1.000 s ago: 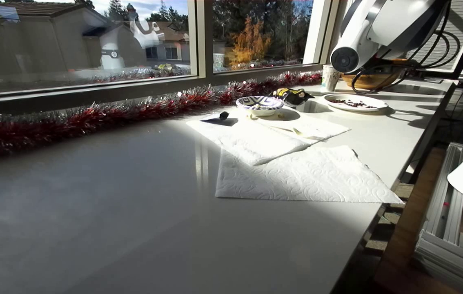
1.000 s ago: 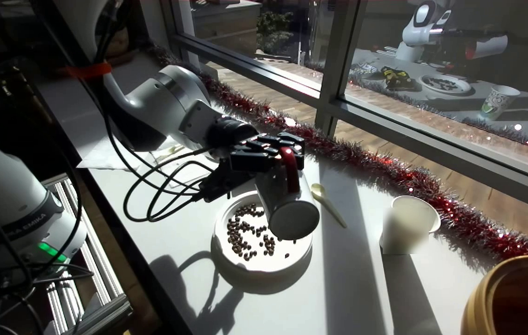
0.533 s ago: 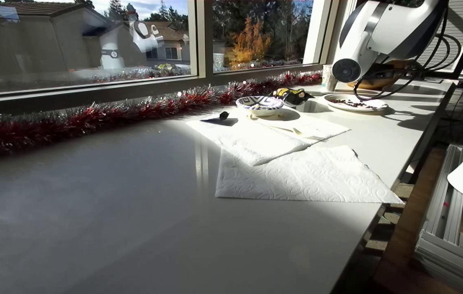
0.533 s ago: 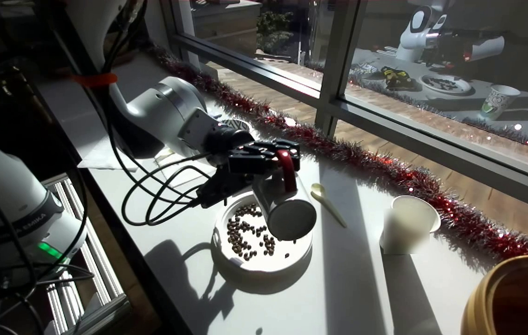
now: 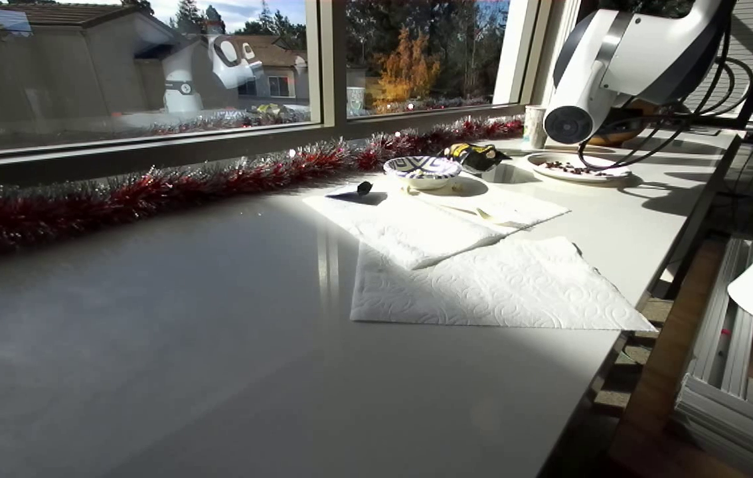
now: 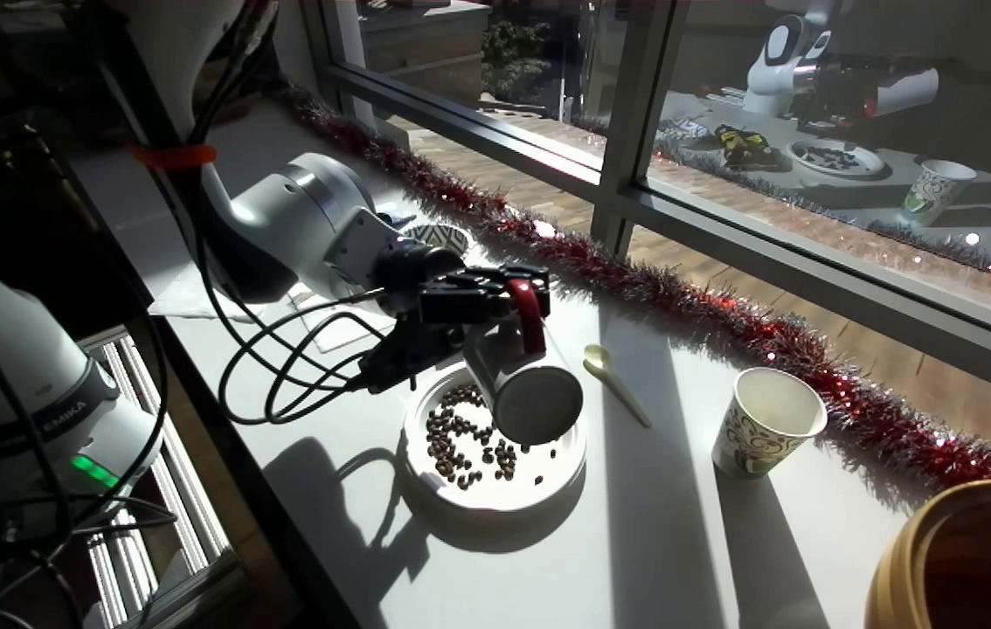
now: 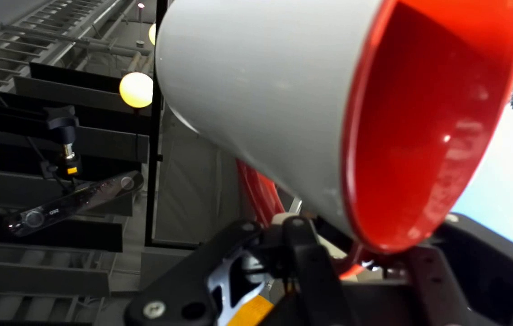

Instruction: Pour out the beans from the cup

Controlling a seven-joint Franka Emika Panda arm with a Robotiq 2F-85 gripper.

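Observation:
My gripper (image 6: 500, 297) is shut on the red handle (image 6: 529, 321) of the cup (image 6: 509, 371), white outside. It hangs above the white plate (image 6: 539, 496), tipped over, its grey base turned to the camera in an exterior view. In the wrist view the cup (image 7: 261, 90) lies slanted; the part of its red inside (image 7: 433, 136) that shows holds no beans. Dark beans (image 6: 437, 428) are scattered on the plate, seen also as beans (image 5: 572, 168) in an exterior view. There the arm hides cup and fingers.
Beyond the plate lie a pale spoon (image 6: 618, 389), a patterned paper cup (image 6: 766, 428) and a wide yellow-brown bowl (image 6: 889, 568). Tinsel (image 6: 705, 301) lines the window. A patterned bowl (image 5: 423, 171), a black-yellow packet (image 5: 476, 158) and paper towels (image 5: 483, 292) share the table.
The arm has sunk a little, and the cup has drifted slightly back toward the robot, still gripped by its handle. The beans on the plate look about the same.

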